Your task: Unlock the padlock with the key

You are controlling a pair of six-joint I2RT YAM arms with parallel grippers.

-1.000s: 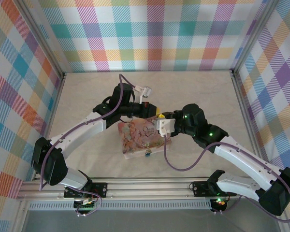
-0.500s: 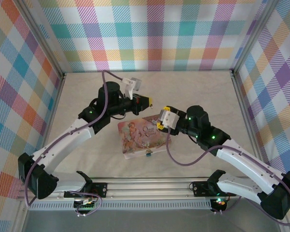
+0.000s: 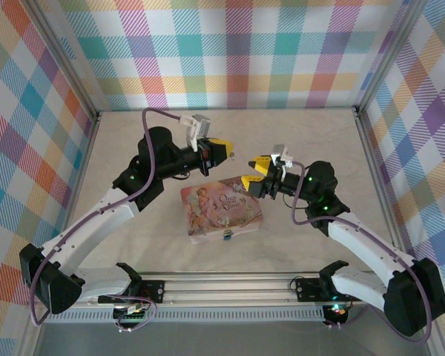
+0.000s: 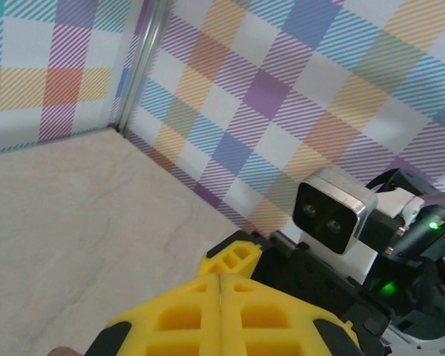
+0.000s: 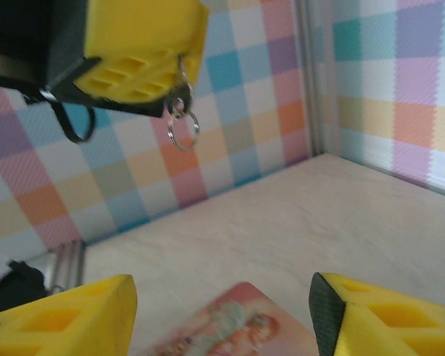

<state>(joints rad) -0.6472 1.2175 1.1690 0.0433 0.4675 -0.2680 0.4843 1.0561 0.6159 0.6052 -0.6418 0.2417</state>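
In the top view the pink tin [image 3: 219, 211] lies flat on the pale table [image 3: 319, 130], a little under the middle of the frame. The padlock [image 3: 228, 237] is a very small blue thing at the lower edge of this tin, in the lower middle of the picture. It touches the tin's edge, but it is too small to tell if the shackle is in or out. The left gripper [image 3: 226, 153] hangs above the table, up and left from the tin, and it points to the right. In its own wrist view the left gripper [image 4: 221, 285] has the two yellow fingers [image 4: 178, 319] pressed together with only a thin line between them. From the right wrist camera the same left gripper [image 5: 144, 74] is in the upper left of the frame, and a small metal key ring [image 5: 182, 126] hangs down from its tips, so it is clamped on this. How the key itself sits between the pads I cannot tell. The right gripper [image 3: 251, 170] is just above the upper right corner of the tin and points to the left, toward the other gripper, near it but apart. In its wrist view the right gripper [image 5: 221, 289] stands wide apart and holds nothing, with one yellow finger in each lower corner and the tin [image 5: 230, 326] low between them.
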